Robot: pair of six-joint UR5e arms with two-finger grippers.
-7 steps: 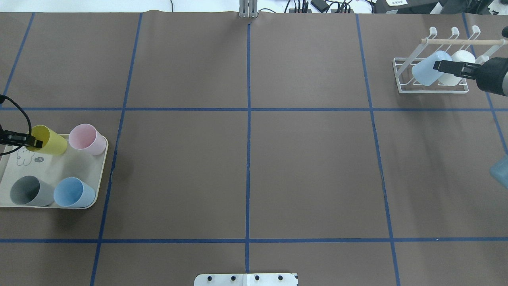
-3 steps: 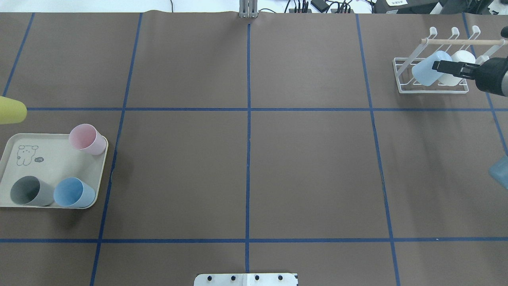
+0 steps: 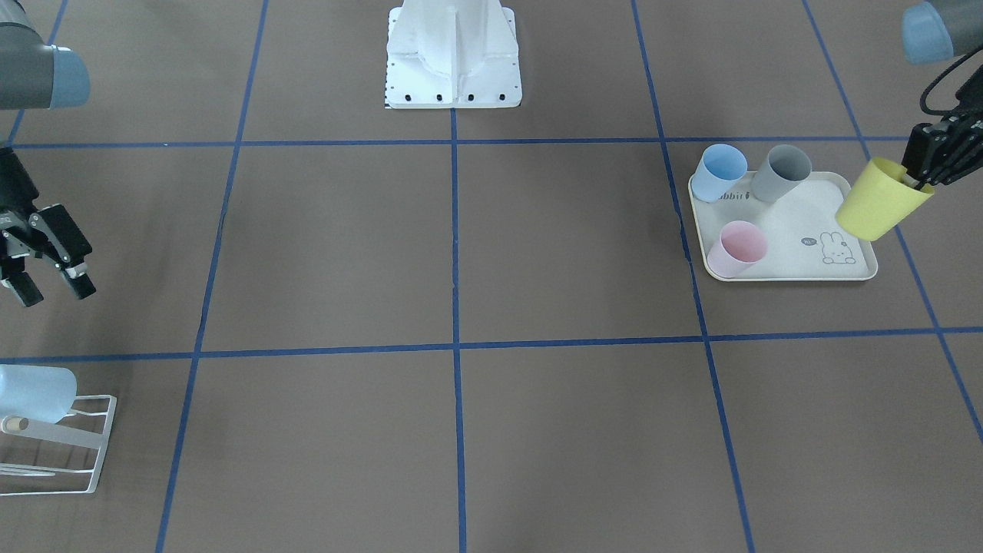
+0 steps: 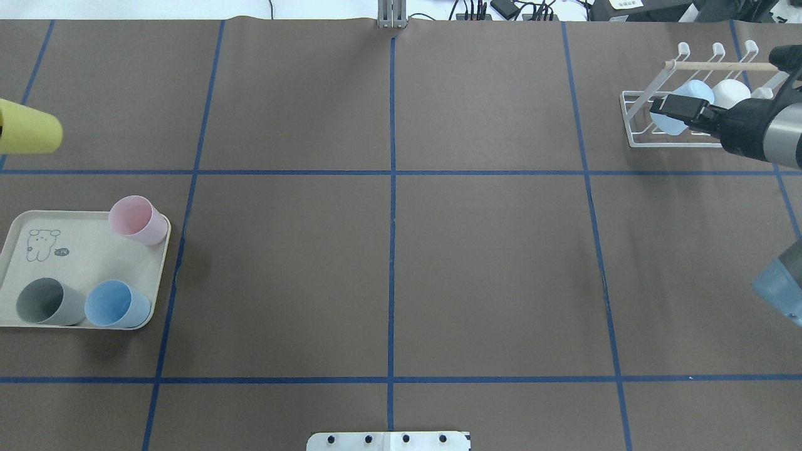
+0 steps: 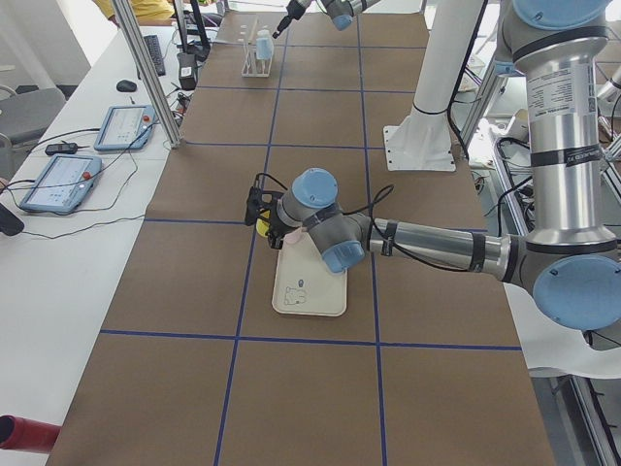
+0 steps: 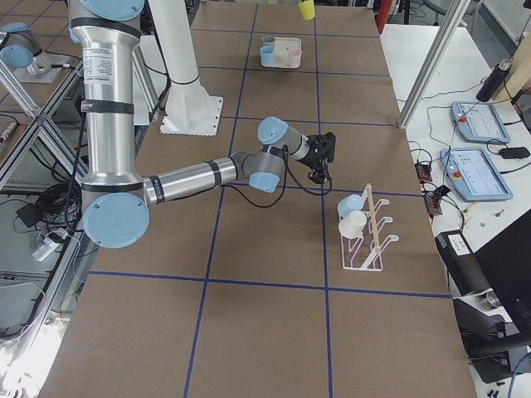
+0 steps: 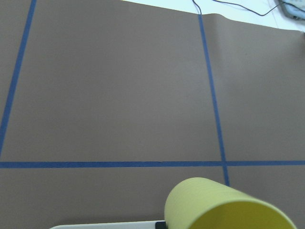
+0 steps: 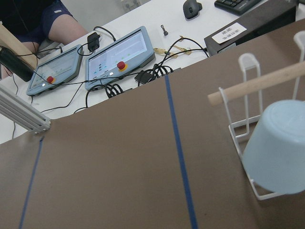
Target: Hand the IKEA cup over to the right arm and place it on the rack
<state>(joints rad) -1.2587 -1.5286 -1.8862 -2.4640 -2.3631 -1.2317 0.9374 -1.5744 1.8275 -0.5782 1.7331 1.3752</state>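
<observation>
Status entry: transfer stage, early.

- Brown paper-covered worktop (image 4: 489,263) with a blue tape grid. Its middle, where a hand-over would likely happen, holds no cup or arm.
- Silver-grey tubular right arm (image 6: 199,174) with pale blue joint caps reaches out beside the rack end of the worktop. The matching left arm (image 5: 427,240) is stretched to the opposite end.
- Cream rectangular rabbit-print tray (image 4: 94,247) at the left end carries three upright plastic cups: pink (image 4: 135,219), grey (image 4: 44,302) and blue (image 4: 116,304).
- Small white wire-frame rack (image 4: 680,145) with a wooden rod, at the right end, already has a pale blue cup (image 6: 350,203) and a white cup (image 6: 355,222) hung mouth-down on it.
- Yellow plastic IKEA cup (image 3: 879,201), the piece in play, is in the air at the left end, off the tray and near its outer edge. It is tilted, with the rim towards the wrist.
- Black two-finger left claw (image 3: 925,173) is clamped on that cup's rim, one finger apparently inside the mouth.
- Black two-finger right claw (image 3: 52,290) has its fingers spread apart and holds nothing. It hangs near the rack, not touching it as far as the front view shows.

Done: yellow cup picked up. Left to do: bring both claws together, pass the cup across, release on the left, hang it on the rack. The two claws are well apart, so I judge the bulk of this cycle remains.
</observation>
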